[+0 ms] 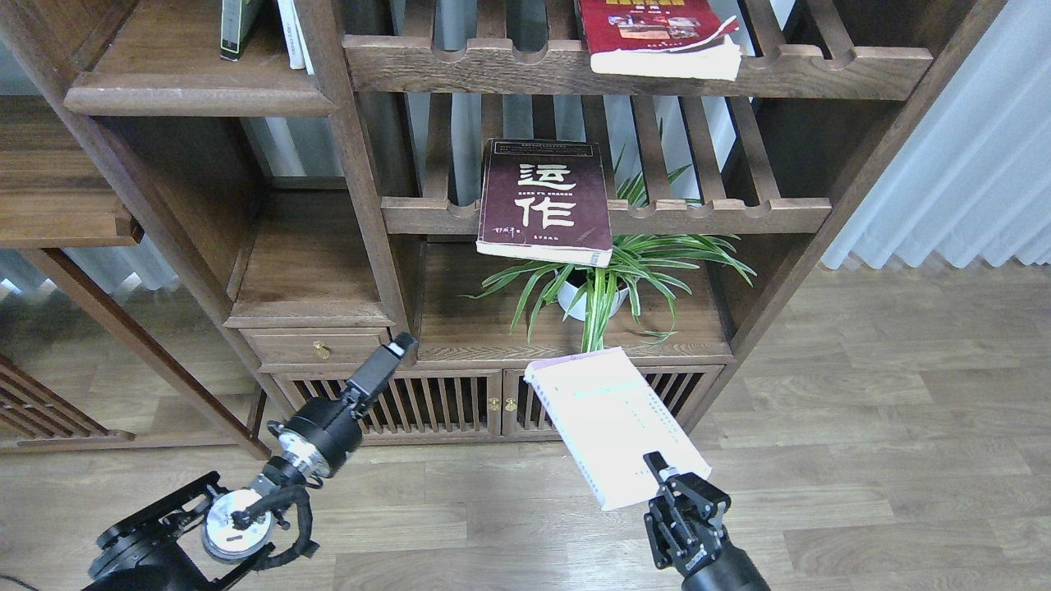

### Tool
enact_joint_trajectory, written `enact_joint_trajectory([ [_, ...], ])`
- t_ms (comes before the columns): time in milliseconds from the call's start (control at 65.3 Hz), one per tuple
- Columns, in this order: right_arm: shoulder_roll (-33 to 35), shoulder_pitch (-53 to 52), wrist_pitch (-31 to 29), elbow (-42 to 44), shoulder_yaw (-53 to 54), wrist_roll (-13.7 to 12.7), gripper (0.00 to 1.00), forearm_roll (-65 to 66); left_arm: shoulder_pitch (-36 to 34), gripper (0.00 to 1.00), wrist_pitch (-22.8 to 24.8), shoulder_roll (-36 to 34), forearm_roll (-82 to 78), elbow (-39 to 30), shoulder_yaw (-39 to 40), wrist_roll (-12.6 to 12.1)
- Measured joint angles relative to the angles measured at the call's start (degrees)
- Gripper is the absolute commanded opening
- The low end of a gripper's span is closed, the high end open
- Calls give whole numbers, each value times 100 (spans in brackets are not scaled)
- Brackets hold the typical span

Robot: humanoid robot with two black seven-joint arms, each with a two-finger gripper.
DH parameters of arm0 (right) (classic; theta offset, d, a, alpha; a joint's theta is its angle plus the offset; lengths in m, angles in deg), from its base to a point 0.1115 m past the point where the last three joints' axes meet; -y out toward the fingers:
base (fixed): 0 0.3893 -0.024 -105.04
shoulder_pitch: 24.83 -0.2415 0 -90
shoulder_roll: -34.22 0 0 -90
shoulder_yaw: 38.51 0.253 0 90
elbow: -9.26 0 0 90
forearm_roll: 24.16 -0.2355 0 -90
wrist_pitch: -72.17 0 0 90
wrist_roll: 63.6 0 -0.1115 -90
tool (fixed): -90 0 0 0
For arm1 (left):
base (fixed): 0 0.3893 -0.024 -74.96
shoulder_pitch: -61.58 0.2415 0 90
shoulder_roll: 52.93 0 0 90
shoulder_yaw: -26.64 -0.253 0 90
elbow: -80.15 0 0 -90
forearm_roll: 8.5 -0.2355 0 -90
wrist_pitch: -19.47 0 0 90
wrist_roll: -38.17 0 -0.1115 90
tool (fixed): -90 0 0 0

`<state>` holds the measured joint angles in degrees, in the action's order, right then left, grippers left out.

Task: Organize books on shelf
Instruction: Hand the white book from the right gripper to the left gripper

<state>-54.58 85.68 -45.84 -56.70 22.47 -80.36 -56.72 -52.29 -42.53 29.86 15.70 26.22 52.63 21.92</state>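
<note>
right tool (669,484) gripping the pale book (612,427) low in front of the cabinet, left tool (400,345) empty, too dark to tell if open or closed, spider plant (603,283) beneath the maroon book (546,201), red book (661,37) on the top rack, more than three books total

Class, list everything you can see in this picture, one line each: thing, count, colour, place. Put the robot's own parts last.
Maroon book: one, dark maroon with white characters, on the middle slatted rack.
Red book: one, red with yellow title, on the upper slatted rack.
Pale book: one, white-lavender, held in front of the cabinet.
Standing books: a few, dark green and white, upper left shelf.
Plant: one, green leaves, white pot, under the racks.
Shelf: one, dark brown, upper left.
Drawer: one, brown, brass knob.
Curtain: pale, right.
Left hand: black, before the drawer.
Right hand: black, gripping the pale book.
</note>
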Motion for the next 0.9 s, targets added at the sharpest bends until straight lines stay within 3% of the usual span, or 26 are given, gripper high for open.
enact_joint_trajectory([
  [77,-41,-62,0,55,3,-2,8,3,39,100,0,-13,14,68,113,-415],
  [168,-55,-170,1,164,58,17,8,2,39,100,0,-71,15,137,473,-560],
  [337,-27,-390,2,328,121,48,8,-45,-16,100,0,-290,50,125,990,-574],
  [904,-120,-443,2,319,29,-1,8,2,86,100,0,-46,91,173,771,-494],
])
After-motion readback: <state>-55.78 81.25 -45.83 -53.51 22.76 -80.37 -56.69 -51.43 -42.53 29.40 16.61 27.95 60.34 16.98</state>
